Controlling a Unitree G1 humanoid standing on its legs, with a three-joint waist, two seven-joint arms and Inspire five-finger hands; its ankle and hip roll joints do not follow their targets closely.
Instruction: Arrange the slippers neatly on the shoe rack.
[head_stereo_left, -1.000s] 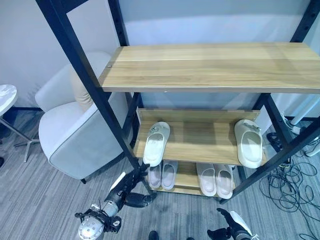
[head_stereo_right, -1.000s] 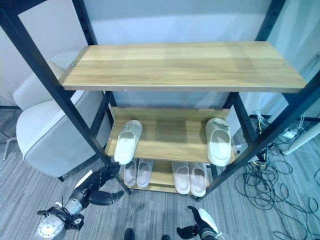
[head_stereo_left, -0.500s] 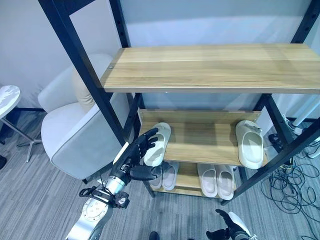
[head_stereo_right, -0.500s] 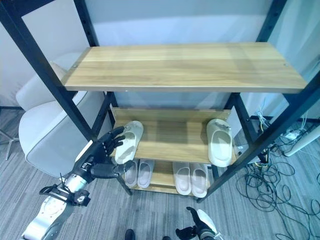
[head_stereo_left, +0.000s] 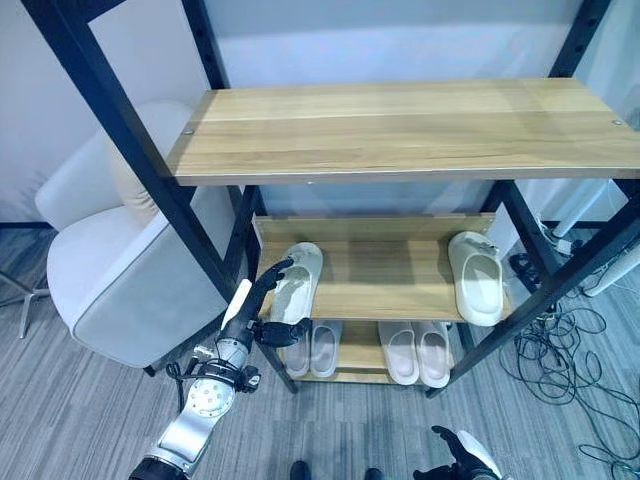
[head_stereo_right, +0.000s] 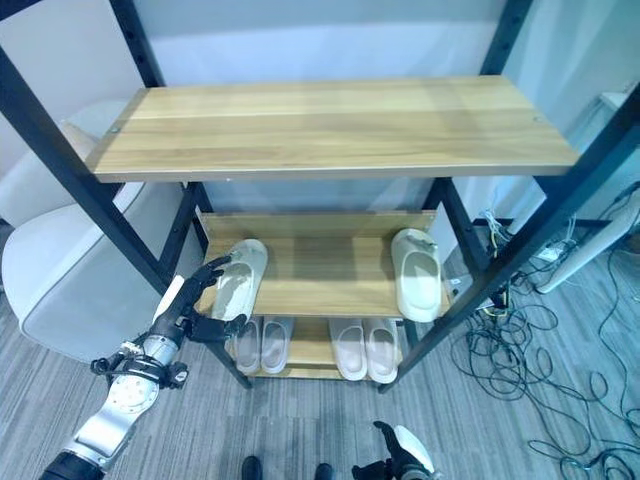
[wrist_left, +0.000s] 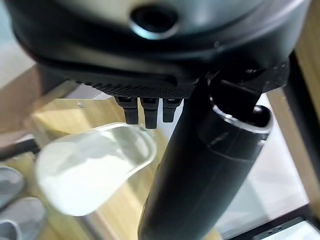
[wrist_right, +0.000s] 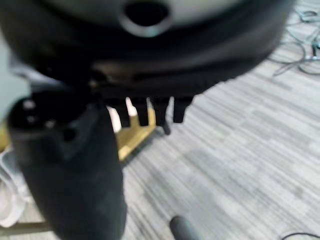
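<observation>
Even, soft indoor light; head views sharp, wrist views close-up blurred.

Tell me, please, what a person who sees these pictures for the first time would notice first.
First the tall shoe rack with wooden shelves and a black frame, standing in the middle. Then the left hand, open, reaching to a white slipper at the left end of the middle shelf, while its partner lies far off at the right end. On the bottom shelf, two pairs of slippers stand side by side.

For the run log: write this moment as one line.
left hand: open, reaching at left slipper on middle shelf | right hand: low, idle | right slipper: far end, same shelf
</observation>
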